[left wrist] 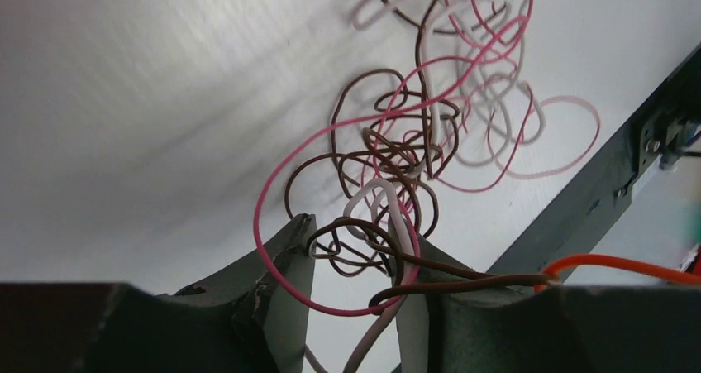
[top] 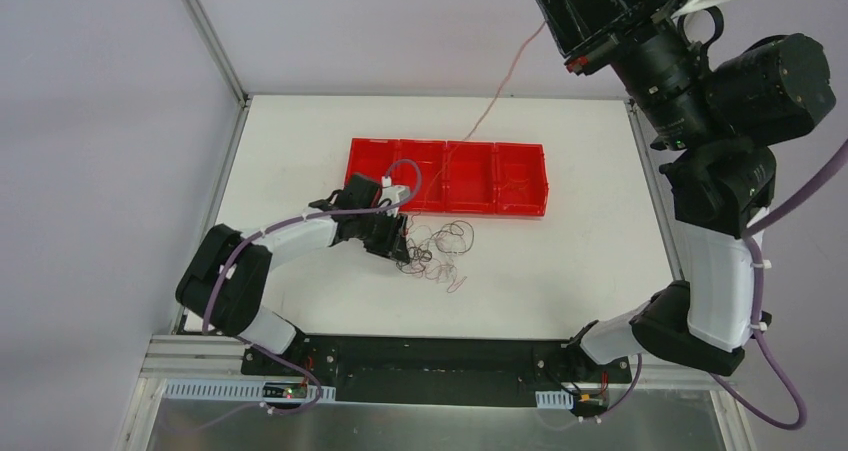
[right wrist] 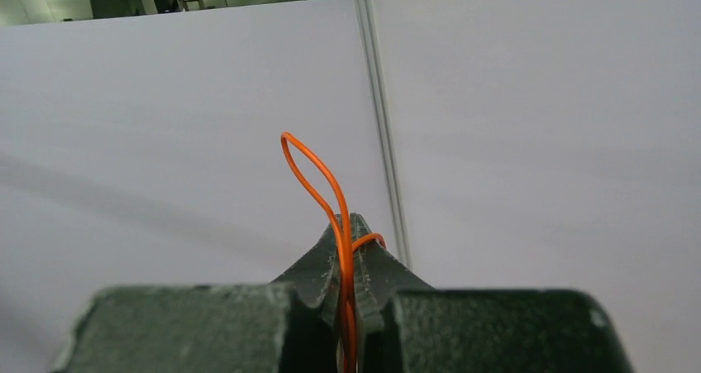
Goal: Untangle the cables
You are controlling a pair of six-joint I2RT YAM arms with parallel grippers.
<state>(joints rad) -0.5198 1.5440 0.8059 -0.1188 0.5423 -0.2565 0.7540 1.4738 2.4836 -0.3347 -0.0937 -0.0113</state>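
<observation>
Several thin cables, brown, pink and white, lie knotted in a loose tangle [top: 437, 246] on the white tabletop [top: 560, 261], just in front of a red compartment tray [top: 520, 186]. The left end effector [left wrist: 360, 249] sits low at the tangle's left edge with its jaws apart. Brown, white and pink strands are threaded through the gap, and nothing looks pinched. The right end effector [right wrist: 351, 232] is raised high above the far right corner, clamped together on a loop of orange wire [right wrist: 310, 170]. That wire slants down over the tray toward the knot. The main risk I see is that the left side pins nothing, so a further upward pull could lift the whole bundle or cinch the loops tighter. The thin orange wire could also slide out of the right grip, or strands could snag on the left fingers.
</observation>
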